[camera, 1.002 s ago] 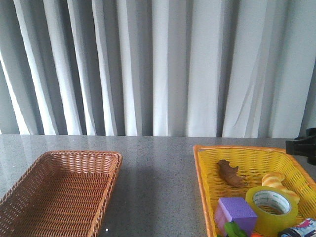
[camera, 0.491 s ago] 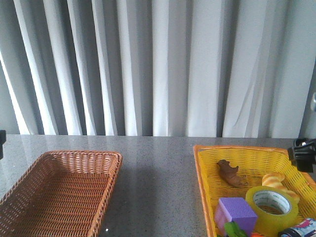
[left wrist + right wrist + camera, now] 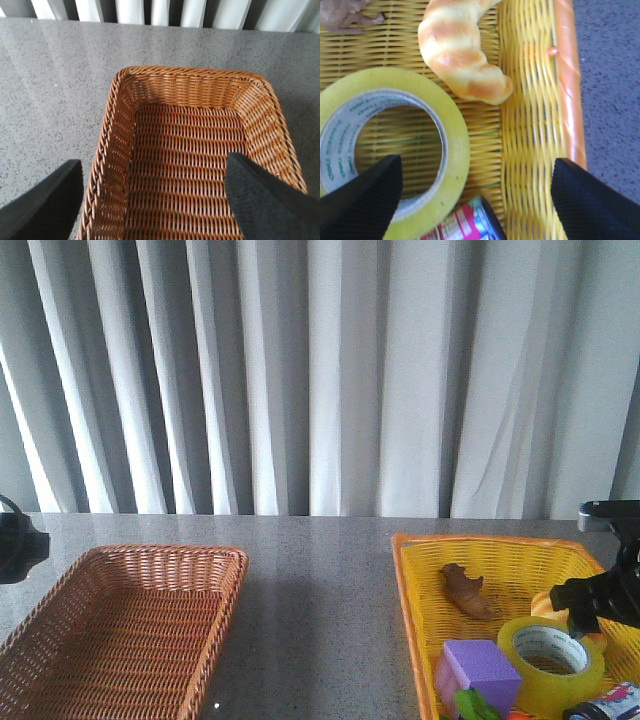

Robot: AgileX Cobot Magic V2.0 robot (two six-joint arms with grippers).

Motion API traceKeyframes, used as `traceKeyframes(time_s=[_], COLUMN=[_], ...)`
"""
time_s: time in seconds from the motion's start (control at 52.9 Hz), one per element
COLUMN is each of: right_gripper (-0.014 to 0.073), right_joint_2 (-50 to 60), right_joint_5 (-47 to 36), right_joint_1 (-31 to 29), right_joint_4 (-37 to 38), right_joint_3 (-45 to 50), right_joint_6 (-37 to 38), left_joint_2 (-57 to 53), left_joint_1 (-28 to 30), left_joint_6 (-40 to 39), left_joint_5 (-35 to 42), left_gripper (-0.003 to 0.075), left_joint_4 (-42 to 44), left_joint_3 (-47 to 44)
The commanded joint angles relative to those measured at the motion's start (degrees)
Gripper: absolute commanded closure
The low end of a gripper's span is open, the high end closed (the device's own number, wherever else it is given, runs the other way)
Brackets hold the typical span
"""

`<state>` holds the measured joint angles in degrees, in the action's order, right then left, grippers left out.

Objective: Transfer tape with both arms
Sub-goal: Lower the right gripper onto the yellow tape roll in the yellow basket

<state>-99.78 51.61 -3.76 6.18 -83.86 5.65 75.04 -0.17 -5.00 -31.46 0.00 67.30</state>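
The tape [image 3: 551,661], a yellow roll with a white printed core, lies flat in the yellow basket [image 3: 478,540] at the front right. My right gripper [image 3: 592,613] is open and hovers just above the basket, over the tape's far right side. In the right wrist view the tape [image 3: 454,131] lies partly between the spread fingers of the right gripper [image 3: 476,165], one finger over its core. My left gripper [image 3: 14,546] shows only at the left edge. In the left wrist view it [image 3: 154,162] is open and empty above the brown wicker basket [image 3: 185,73].
The yellow basket [image 3: 532,100] also holds a croissant toy [image 3: 556,602] [image 3: 457,55], a brown animal toy [image 3: 466,591], a purple block [image 3: 481,666] and a pink-and-blue can [image 3: 465,226]. The brown wicker basket [image 3: 165,552] stands at the front left. Grey curtains hang behind the table.
My right gripper has moved from the right edge down and left, to above the tape in the yellow basket. My left arm has come into view at the left edge.
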Motion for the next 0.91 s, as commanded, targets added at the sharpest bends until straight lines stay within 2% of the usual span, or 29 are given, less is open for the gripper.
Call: traceKeyframes(time_s=[0.0,0.189,0.435,0.586,0.756,0.888], right_gripper=[0.0011,0.0011,0.0015,0.0054,0.0175,0.0354], right_joint_2=[-0.48,-4.18,-7.37,-9.09,-10.87,-11.3], right_joint_5=[1.07,4.04,4.53,4.87,5.36,6.14], right_joint_1=[-0.25,-0.2,-0.15,-0.15,-0.15,-0.15], right_joint_4=[-0.25,-3.41,-3.83,-3.72,-3.8,-4.05], right_joint_3=[-5.78,-10.21,-10.38,-10.39,-11.31,-12.5], right_joint_6=[-0.76,-2.13,-3.23,-3.42,-3.37,-3.37], left_joint_2=[-0.5,0.56,0.54,0.54,0.54,0.54], left_joint_1=[-0.49,-0.49,-0.49,-0.49,-0.49,-0.49], left_joint_6=[-0.35,-0.35,-0.35,-0.35,-0.35,-0.35], left_joint_5=[3.07,3.11,3.76,3.76,3.76,3.76], left_gripper=[0.015,0.015,0.015,0.015,0.015,0.015], left_joint_4=[-0.73,-0.73,-0.73,-0.73,-0.73,-0.73], left_joint_3=[2.13,2.13,2.13,2.13,2.13,2.13])
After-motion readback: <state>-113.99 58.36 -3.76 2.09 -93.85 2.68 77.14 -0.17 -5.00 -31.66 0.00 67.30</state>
